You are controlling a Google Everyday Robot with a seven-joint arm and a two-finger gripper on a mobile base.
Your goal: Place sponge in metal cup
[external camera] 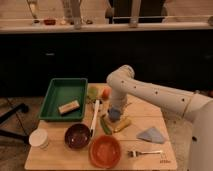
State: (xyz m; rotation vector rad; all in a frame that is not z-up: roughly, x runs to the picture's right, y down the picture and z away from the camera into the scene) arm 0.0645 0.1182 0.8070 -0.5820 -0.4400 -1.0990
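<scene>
My gripper hangs straight down from the white arm over the middle of the wooden table, just right of the green tray. A small light blue block, the sponge, shows directly at the gripper's lower end, well above the table top. I cannot tell whether it is held or resting on something. The metal cup cannot be made out; it may be hidden behind the gripper and sponge.
A green tray holds a tan block. A white tub, a dark bowl, an orange bowl, a fork and a blue-grey cloth lie along the front. A white-handled utensil, a yellow item and an orange fruit crowd the gripper.
</scene>
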